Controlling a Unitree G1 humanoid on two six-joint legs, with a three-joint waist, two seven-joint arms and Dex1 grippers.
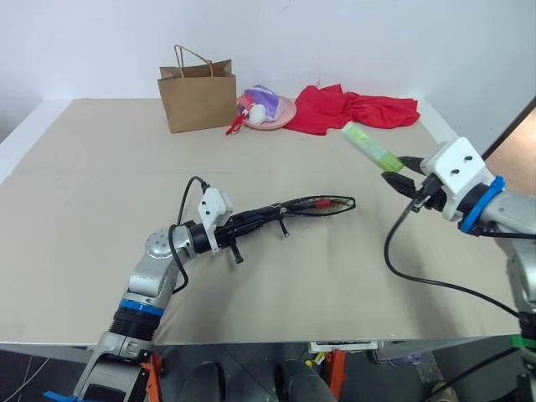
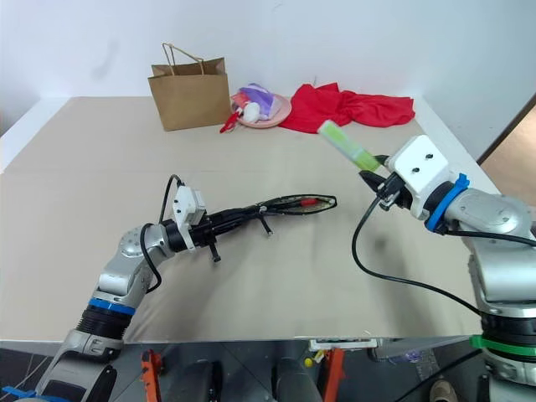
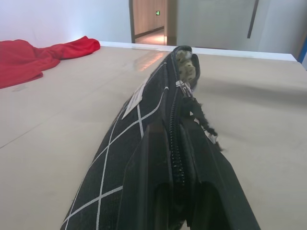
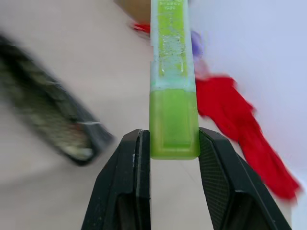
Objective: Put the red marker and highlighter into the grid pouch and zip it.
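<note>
The left tool point(image 1: 251, 221) reaches level across the beige worktop point(image 1: 100, 184), clamped on one end of the grid pouch point(image 1: 314, 204) — its far end gapes, something red inside. The right tool point(image 4: 173, 143), raised at the right, grips the highlighter point(image 1: 368, 144) aslant. At the far edge — paper bag point(image 1: 198, 96), red cloth point(image 1: 360, 109), white wall.

The grid pouch point(image 1: 314, 205) lies mid-surface point(image 1: 100, 184) with the red marker point(image 1: 321, 203) inside, the highlighter point(image 1: 372, 147) to its right, and behind them the paper bag point(image 1: 198, 96), plate point(image 1: 275, 113) and cloth point(image 1: 356, 109).
</note>
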